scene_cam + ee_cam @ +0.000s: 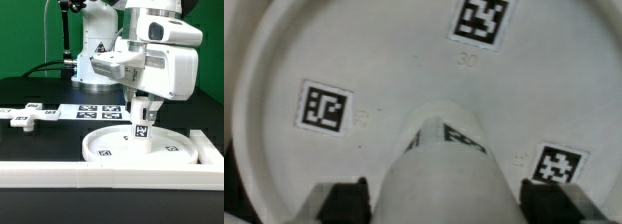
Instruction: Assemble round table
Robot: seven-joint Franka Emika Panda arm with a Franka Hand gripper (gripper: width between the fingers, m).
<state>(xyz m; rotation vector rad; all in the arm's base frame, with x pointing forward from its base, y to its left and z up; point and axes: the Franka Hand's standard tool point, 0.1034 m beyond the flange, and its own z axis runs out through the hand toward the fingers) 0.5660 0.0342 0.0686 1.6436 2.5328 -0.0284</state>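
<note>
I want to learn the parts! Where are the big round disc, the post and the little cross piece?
round disc (115, 140), exterior view, bare floor inside its rim.
post (141, 124), exterior view, its tagged side.
cross-shaped piece (23, 118), exterior view, its middle.

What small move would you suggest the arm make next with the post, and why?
Probably finish closing on the post, then ease it straight down into the middle of the round disc. The end effector is closing around the post, which stands upright at the disc's centre, and the wrist view shows its lower end pointing at the disc among the tags; whether it is already seated I cannot tell.
</note>
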